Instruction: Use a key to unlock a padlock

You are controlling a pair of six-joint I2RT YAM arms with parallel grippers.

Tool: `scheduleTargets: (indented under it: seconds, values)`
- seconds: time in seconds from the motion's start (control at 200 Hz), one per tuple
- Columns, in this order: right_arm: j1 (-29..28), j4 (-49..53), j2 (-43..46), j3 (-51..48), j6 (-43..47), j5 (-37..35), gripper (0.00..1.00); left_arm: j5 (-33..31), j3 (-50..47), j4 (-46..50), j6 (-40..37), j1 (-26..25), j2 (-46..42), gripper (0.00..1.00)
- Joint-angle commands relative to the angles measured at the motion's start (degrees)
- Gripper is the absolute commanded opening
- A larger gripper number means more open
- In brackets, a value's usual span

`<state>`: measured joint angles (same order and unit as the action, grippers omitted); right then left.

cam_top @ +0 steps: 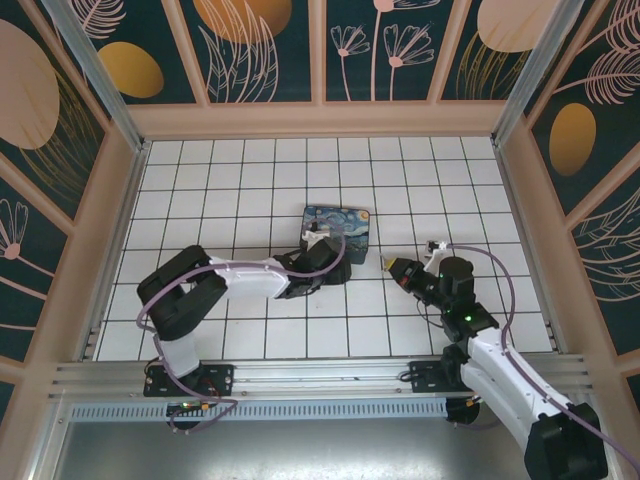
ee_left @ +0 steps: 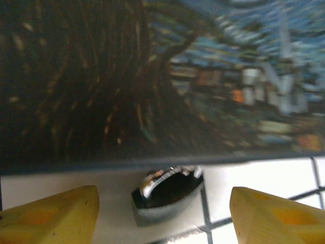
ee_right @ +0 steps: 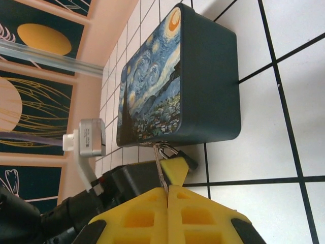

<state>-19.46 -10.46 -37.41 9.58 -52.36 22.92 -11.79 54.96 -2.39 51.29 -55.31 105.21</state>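
The padlock (ee_left: 167,195), a small dark body with a silver shackle, hangs above the tiles against the front wall of the blue painted box (cam_top: 337,229). My left gripper (ee_left: 165,216) is open, with one yellow fingertip on each side of the padlock and not touching it. My right gripper (ee_right: 167,189) is shut on the key (ee_right: 161,170), a thin silver blade that sticks out towards the padlock (ee_right: 191,163). The key's tip is still well to the right of the padlock and the left gripper. From above, the right gripper (cam_top: 393,266) is just right of the box.
The box (ee_right: 177,81) stands on the white tiled floor (cam_top: 250,190) near the middle. Wooden walls with dark floral panels enclose the floor. The left arm (cam_top: 240,275) lies across the tiles in front of the box.
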Motion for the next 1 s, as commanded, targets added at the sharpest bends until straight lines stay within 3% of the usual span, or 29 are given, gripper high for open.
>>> scheduleTargets:
  seconds: [0.0, 0.245, 0.39, 0.591, 0.761, 0.996]
  values:
    - [0.53, -0.89, -0.23, 0.68, 2.03, 1.6, 0.0, -4.05, 3.37, 5.46, 0.22, -0.02, 2.8, 0.66]
    - [0.89, -1.18, -2.09, 1.64, 3.58, 2.7, 0.0, -1.83, 6.36, 5.78, 0.26, -0.04, 6.4, 0.55]
    - [0.91, -1.98, -2.32, 1.35, 3.56, 3.28, 0.0, -5.54, 6.99, 10.35, 1.6, -0.02, 6.66, 0.5]
    - [0.92, -2.37, -3.4, 1.74, 4.31, 4.04, 0.0, -6.68, 10.64, 14.77, 2.02, -0.36, 8.47, 0.57]
    - [0.92, -2.65, -4.93, 1.61, 5.2, 4.68, 0.0, -12.48, 15.83, 22.31, 5.62, -2.36, 10.76, 0.64]
    - [1.04, -3.09, -5.11, 1.03, 5.98, 4.53, 0.0, -14.81, 19.04, 28.31, 7.72, -2.48, 13.41, 0.6]
